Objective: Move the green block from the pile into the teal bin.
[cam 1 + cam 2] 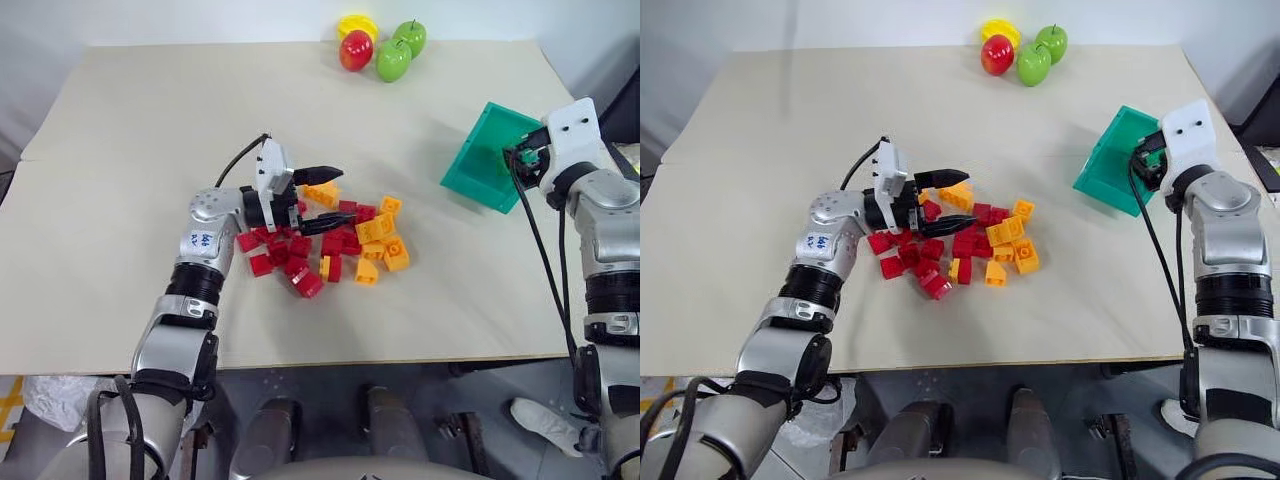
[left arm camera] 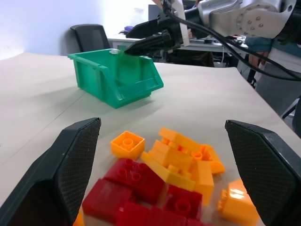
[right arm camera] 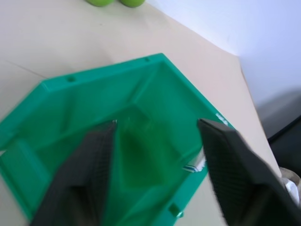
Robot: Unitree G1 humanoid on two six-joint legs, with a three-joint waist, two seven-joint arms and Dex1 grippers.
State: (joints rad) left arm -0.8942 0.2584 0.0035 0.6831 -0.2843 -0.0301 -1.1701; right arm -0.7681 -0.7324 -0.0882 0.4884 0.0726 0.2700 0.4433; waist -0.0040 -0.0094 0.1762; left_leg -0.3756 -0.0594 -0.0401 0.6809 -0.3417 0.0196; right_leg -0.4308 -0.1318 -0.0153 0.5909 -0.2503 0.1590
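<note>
The pile of red and orange-yellow bricks lies at mid-table. My left gripper hovers at the pile's left side, pointing right, with its fingers spread wide and nothing between them. The teal bin stands tilted at the right of the table. My right gripper hangs just above the bin's mouth with its fingers apart. A blurred green block shows between those fingers, over the bin's inside, with a gap on one side of it.
Toy fruit sits at the table's far edge: a red apple, two green apples and a yellow piece. The table's right edge runs close behind the bin.
</note>
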